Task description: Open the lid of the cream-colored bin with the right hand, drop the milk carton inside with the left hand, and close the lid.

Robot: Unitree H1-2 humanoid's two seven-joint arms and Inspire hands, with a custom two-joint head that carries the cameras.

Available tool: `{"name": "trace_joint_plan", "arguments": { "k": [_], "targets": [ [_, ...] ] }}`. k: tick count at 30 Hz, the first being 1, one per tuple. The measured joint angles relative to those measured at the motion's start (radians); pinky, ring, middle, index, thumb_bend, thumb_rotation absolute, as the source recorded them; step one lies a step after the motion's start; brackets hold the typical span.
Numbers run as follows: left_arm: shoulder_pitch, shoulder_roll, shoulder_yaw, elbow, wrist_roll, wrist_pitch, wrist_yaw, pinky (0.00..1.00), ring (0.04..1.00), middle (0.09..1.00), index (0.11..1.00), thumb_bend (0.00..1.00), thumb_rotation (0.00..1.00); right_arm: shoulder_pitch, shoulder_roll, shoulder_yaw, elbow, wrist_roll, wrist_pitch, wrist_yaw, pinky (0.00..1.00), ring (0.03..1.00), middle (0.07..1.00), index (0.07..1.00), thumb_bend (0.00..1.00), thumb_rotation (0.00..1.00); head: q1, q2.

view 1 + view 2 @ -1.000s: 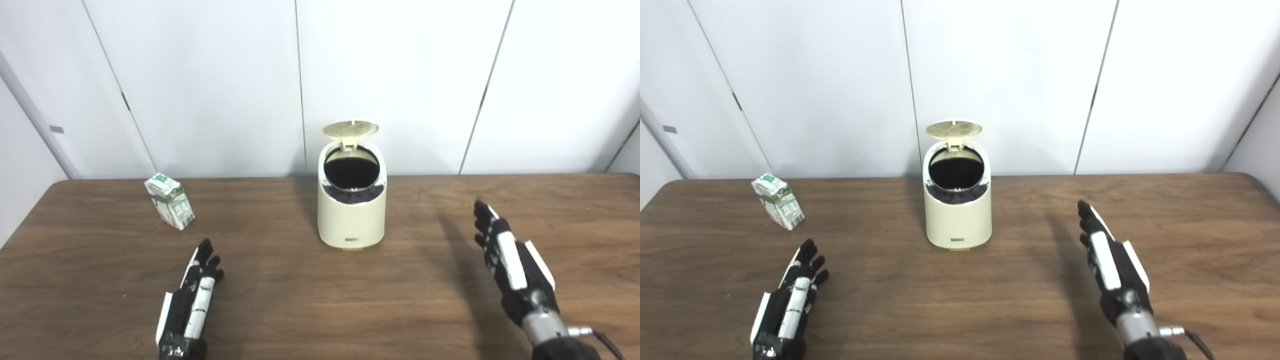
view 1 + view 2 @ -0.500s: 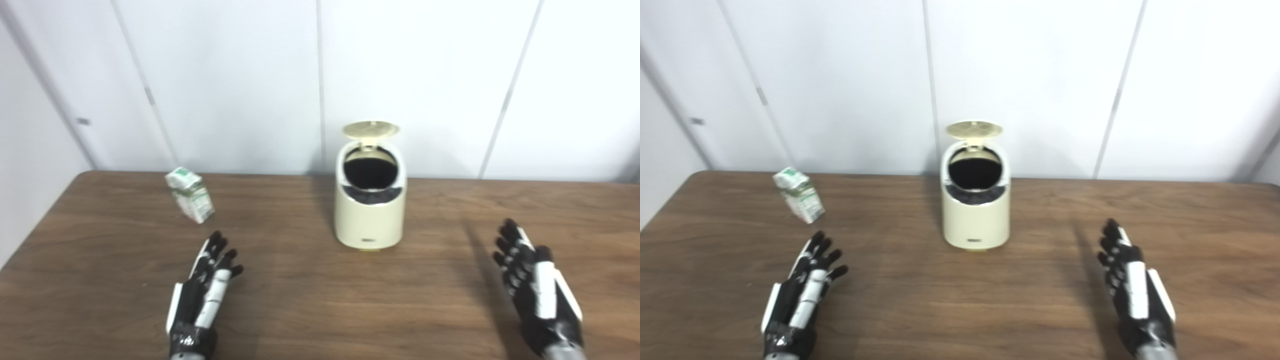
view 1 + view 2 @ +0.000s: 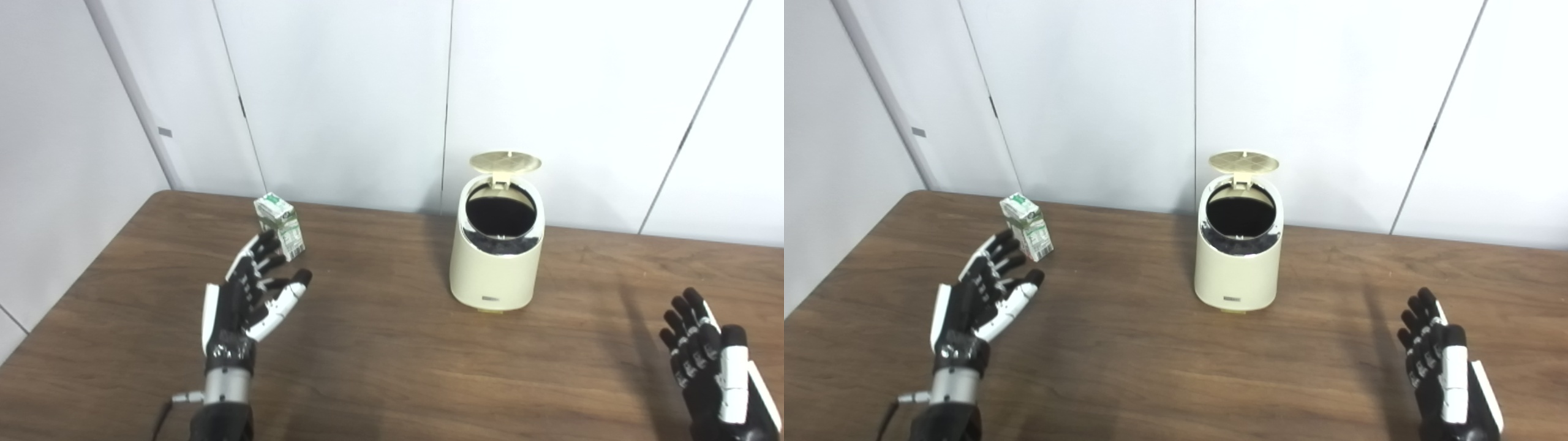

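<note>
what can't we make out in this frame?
- Bin interior: dark in both eye views, contents unreadable.
- Milk carton: print too small; lower left corner behind the left robot hand, so contact is unclear.
- Right robot hand: wrist cut off by the bottom edge.
- Lid: hinge detail too small.

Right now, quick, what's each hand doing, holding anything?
Left hand: open, empty, fingers spread just short of the milk carton.
Right hand: open, empty, low at the table's right.
</note>
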Motion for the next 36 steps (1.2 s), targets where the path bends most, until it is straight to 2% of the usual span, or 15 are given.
{"name": "trace_joint_plan", "arguments": {
  "k": [2,7,10,12,13,15,17,19,24,27,30,36],
  "targets": [
    [-0.028,0.034,0.006,0.012,0.05,0.021,0.014,0.78,0.778,0.82,0.878,0.81,0.24,0.003,0.0,0.002,-0.008,-0.001,0.009,-0.005,0.95,0.965,0.966,0.96,0.62,1.0,0.011,-0.005],
    [-0.108,0.097,0.01,0.081,0.169,0.071,0.044,0.69,0.77,0.819,0.884,0.89,0.22,0.007,0.0,0.01,-0.03,-0.001,0.017,-0.005,0.94,0.965,0.965,0.96,0.64,0.97,0.017,-0.009],
    [-0.138,0.126,0.005,0.123,0.215,0.084,0.055,0.76,0.837,0.859,0.887,0.89,0.21,0.007,0.0,0.013,-0.03,-0.002,0.019,-0.005,0.94,0.966,0.969,0.967,0.67,0.97,0.017,-0.008],
    [-0.151,0.149,-0.003,0.149,0.239,0.084,0.055,0.76,0.845,0.863,0.885,0.89,0.2,0.007,-0.001,0.015,-0.03,-0.006,0.019,-0.005,0.93,0.966,0.969,0.968,0.67,0.97,0.017,-0.009],
    [-0.157,0.16,-0.005,0.16,0.25,0.083,0.056,0.7,0.8,0.851,0.882,0.9,0.19,0.007,-0.001,0.016,-0.03,-0.008,0.019,-0.006,0.93,0.968,0.971,0.969,0.68,0.97,0.017,-0.011],
    [-0.174,0.181,-0.012,0.193,0.267,0.083,0.059,0.66,0.779,0.852,0.889,0.9,0.19,0.007,-0.001,0.016,-0.032,-0.012,0.026,-0.008,0.93,0.969,0.971,0.968,0.68,0.98,0.015,-0.011],
    [-0.19,0.203,-0.024,0.215,0.29,0.096,0.055,0.66,0.786,0.873,0.913,0.89,0.2,0.007,0.0,0.019,-0.044,-0.018,0.046,-0.012,0.91,0.963,0.969,0.966,0.67,0.98,0.015,-0.011],
    [-0.205,0.22,-0.039,0.217,0.312,0.127,0.046,0.7,0.841,0.907,0.942,0.91,0.22,0.007,0.001,0.022,-0.061,-0.022,0.055,-0.016,0.89,0.956,0.964,0.962,0.67,0.98,0.014,-0.011],
    [-0.259,0.26,-0.088,0.266,0.361,0.21,-0.006,0.76,0.924,0.973,0.976,0.95,0.23,0.006,0.003,0.029,-0.068,-0.022,0.083,-0.025,0.91,0.968,0.975,0.972,0.62,1.0,0.014,-0.012],
    [-0.278,0.278,-0.112,0.295,0.367,0.235,-0.029,0.75,0.932,0.987,0.989,0.97,0.23,0.006,0.007,0.029,-0.082,-0.023,0.088,-0.035,0.91,0.964,0.971,0.968,0.61,1.0,0.011,-0.015],
    [-0.301,0.286,-0.128,0.345,0.365,0.242,-0.054,0.78,0.952,0.991,0.987,0.98,0.22,0.003,0.007,0.032,-0.091,-0.029,0.089,-0.043,0.91,0.967,0.974,0.974,0.6,1.0,0.011,-0.014],
    [-0.347,0.289,-0.134,0.434,0.357,0.242,-0.056,0.73,0.894,0.952,0.963,1.0,0.22,0.004,0.008,0.038,-0.103,-0.031,0.102,-0.049,0.92,0.965,0.968,0.975,0.6,1.0,0.005,-0.015]
  ]
}}
